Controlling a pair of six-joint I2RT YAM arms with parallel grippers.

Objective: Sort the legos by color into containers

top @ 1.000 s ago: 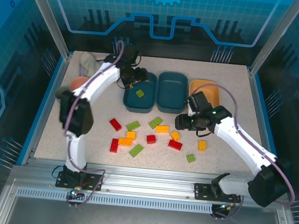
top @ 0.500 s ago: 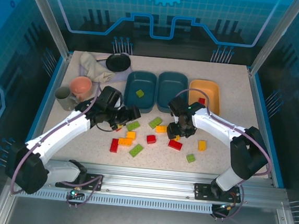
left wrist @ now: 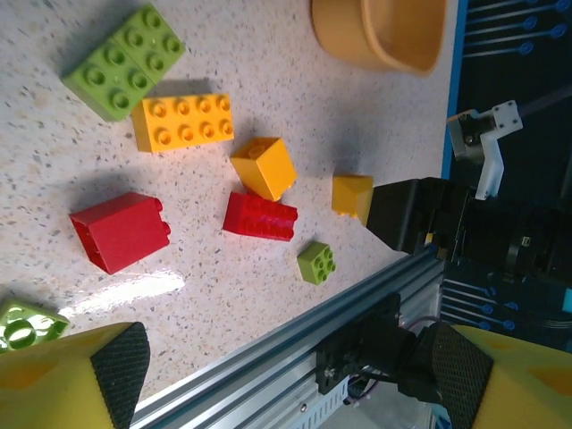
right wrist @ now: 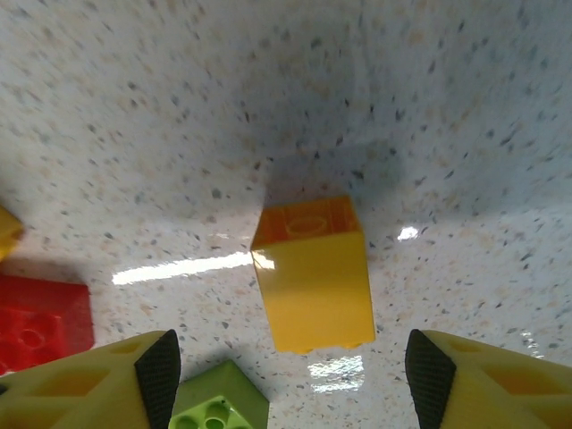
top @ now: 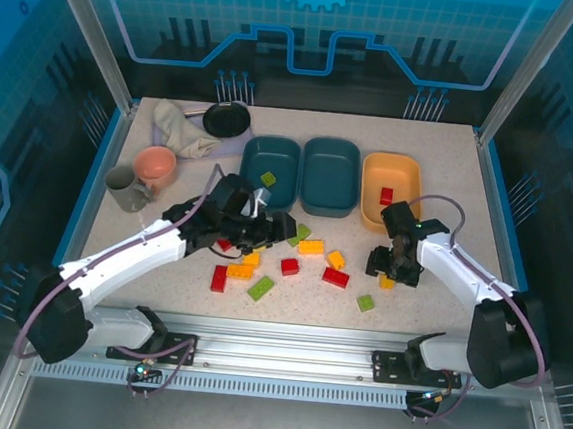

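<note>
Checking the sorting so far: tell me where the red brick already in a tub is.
In the overhead view the red brick lies in the yellow tub, the rightmost of the three tubs, just right of the middle teal tub.

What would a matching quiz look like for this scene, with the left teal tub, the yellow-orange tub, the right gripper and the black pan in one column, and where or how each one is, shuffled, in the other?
Things
1. left teal tub
2. yellow-orange tub
3. right gripper
4. black pan

Place or state
A. open, above a yellow brick on the table
B. at the far edge, next to a cloth
C. holds a red brick
D. holds a green brick

Pairs: 1-D, 2-C, 3-A, 4-B
</note>
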